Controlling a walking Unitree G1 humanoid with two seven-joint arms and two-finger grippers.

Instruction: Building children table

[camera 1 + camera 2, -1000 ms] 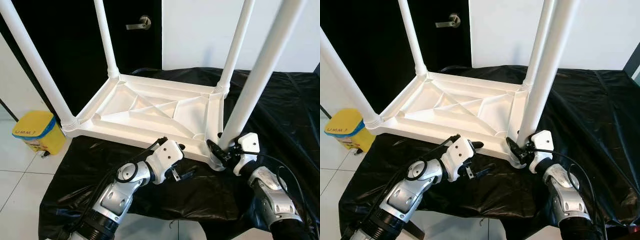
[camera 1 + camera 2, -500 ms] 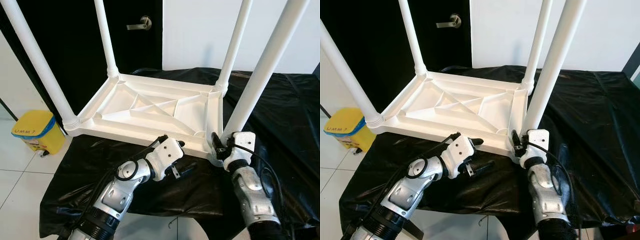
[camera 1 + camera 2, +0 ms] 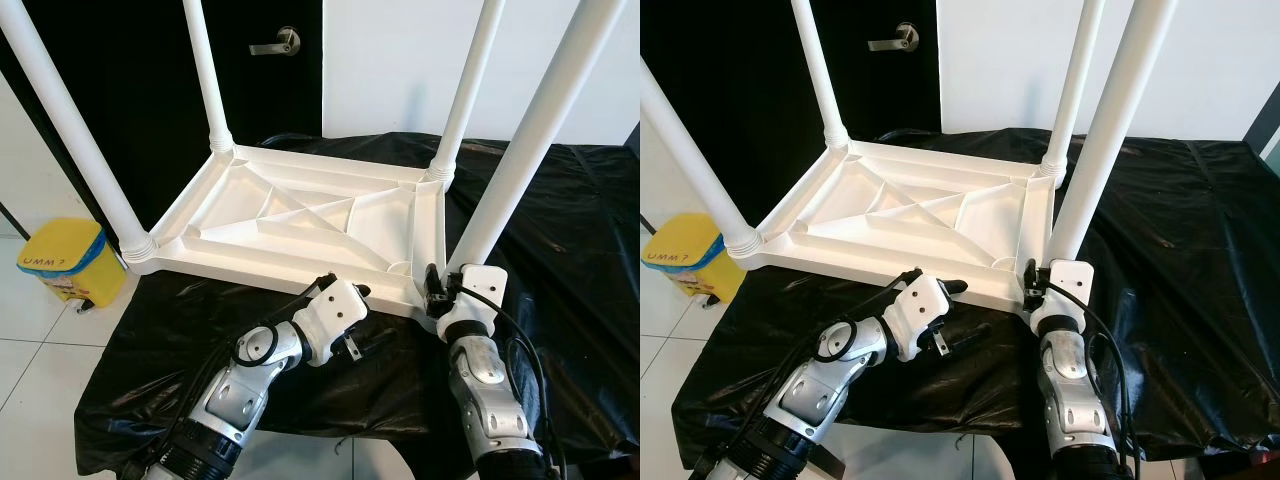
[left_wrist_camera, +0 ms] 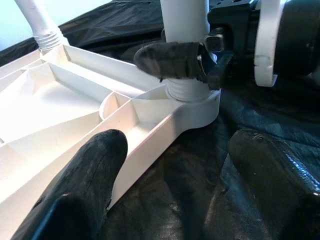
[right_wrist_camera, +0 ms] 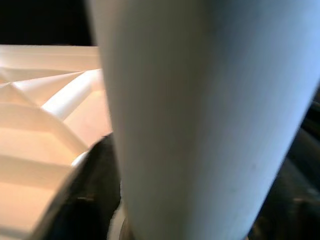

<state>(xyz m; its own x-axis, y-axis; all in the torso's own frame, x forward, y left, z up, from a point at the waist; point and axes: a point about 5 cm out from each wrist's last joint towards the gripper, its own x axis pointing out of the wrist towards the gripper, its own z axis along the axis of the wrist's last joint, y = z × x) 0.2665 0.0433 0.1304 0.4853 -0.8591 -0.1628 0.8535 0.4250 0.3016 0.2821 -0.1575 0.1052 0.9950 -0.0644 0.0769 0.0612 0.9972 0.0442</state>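
A white children's table (image 3: pixel 300 215) lies upside down on a black-draped surface, its legs pointing up. My right gripper (image 3: pixel 436 291) is shut on the base of the near right leg (image 3: pixel 520 170), just above its screw socket. In the left wrist view one right finger (image 4: pixel 170 60) wraps across that leg (image 4: pixel 185 20). In the right wrist view the leg (image 5: pixel 210 110) stands very close to the camera. My left gripper (image 3: pixel 366 318) is open beside the tabletop's front edge, left of that corner. One of its fingers (image 4: pixel 85 195) rests by the rim and the other (image 4: pixel 270 165) over the cloth.
The black cloth (image 3: pixel 580 230) covers the whole work surface and drops off at the front. A yellow bin (image 3: pixel 60 262) stands on the tiled floor to the left. Behind are a black door with a handle (image 3: pixel 275 42) and a white wall.
My right forearm has swung leftward around the near right leg while the gripper stayed at its base. The left gripper has barely moved. The camera shifted slightly.
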